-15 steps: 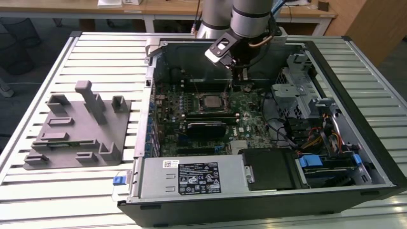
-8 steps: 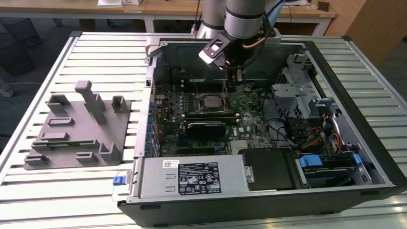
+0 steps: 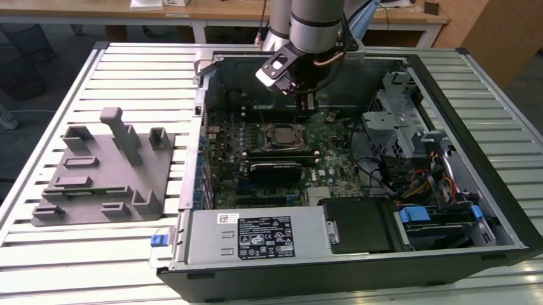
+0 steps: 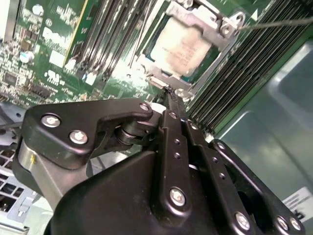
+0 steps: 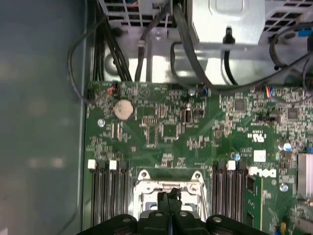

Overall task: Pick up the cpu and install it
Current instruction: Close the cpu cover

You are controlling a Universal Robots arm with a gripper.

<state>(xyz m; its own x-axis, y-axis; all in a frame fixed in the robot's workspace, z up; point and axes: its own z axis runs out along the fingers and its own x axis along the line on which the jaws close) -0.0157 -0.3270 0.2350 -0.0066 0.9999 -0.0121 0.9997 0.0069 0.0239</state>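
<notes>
Here, the cpu [image 4: 181, 51] — a flat square chip with a dull silvery top — lies inside the square metal-framed socket [image 4: 215, 19] on the green motherboard [image 4: 54, 49]. Just above the socket, the black gripper [image 4: 167, 93] hangs with its slim fingers pressed together, holding nothing.
</notes>
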